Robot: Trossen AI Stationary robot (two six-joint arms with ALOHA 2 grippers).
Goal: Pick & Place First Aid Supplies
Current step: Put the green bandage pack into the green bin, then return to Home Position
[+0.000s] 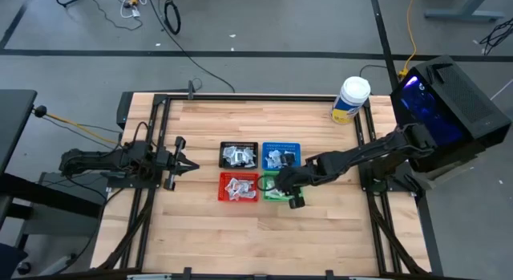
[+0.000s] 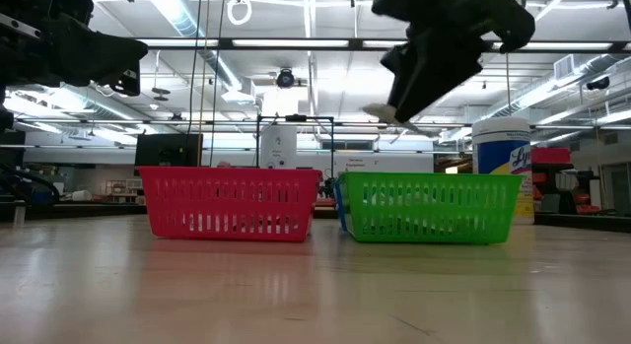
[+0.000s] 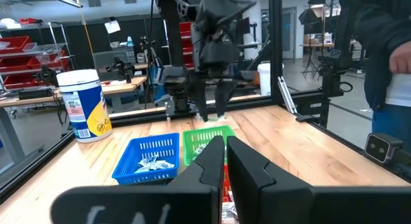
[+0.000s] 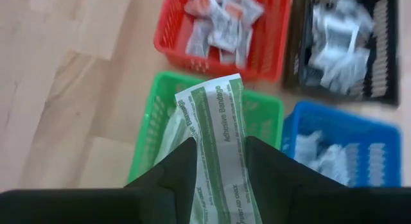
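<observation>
Pinched between my right claw's two fingers, partly closed on it, a white-and-green bandage packet is hanging directly over the green tray so it drops in, while my shut left claw is waiting apart.

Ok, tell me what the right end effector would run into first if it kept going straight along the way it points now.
Most likely the green tray. The right end effector, partly closed on a white-and-green bandage packet, hangs above that tray and points down into it. The packet's free end would probably touch first, though depth is hard to judge.
</observation>
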